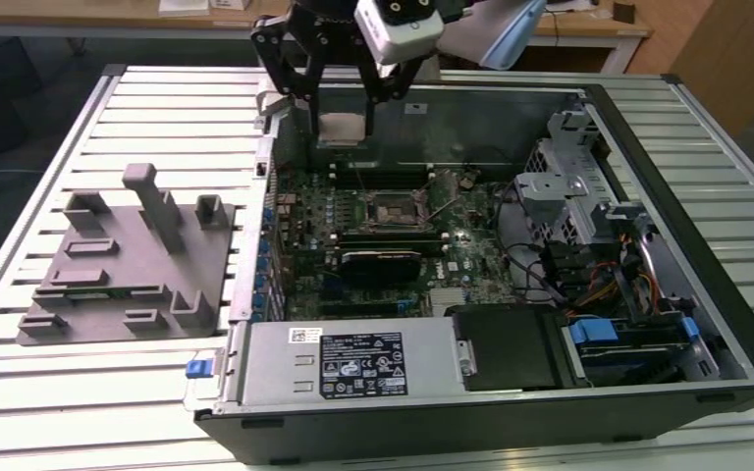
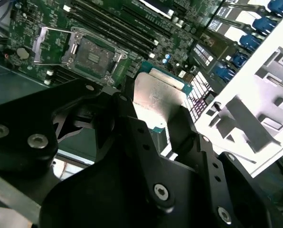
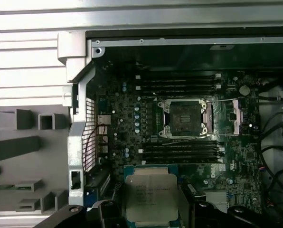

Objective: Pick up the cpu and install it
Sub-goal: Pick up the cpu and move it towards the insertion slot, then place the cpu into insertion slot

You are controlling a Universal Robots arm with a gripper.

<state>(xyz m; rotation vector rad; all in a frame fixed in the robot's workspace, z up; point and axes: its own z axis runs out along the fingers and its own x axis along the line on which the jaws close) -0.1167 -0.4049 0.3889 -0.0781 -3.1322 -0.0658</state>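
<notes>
My black gripper [image 1: 339, 120] was clamped on the small, flat, square, silver-topped cpu [image 3: 151, 197], holding it aloft over the green motherboard [image 3: 239, 166], well apart from the open black socket frame [image 3: 185, 118].

In the exterior view the open computer case [image 1: 725, 294] lies on the slatted table [image 1: 36, 147], and the moulded fixture [image 1: 129, 265] rests on that table just beside the case, at nine o'clock from the socket [image 1: 391, 208]. The socket sits on the motherboard [image 1: 301, 211] inside the case, with memory slots [image 1: 384, 234] just at its twelve and six o'clock, the drive cage [image 1: 554, 186] at three, and the power supply [image 1: 350, 361] farther out at six. The gripper [image 1: 339, 135] hangs above the board at the socket's twelve o'clock, the cpu [image 1: 341, 128] pinched between its fingers, apart from the socket.
</notes>
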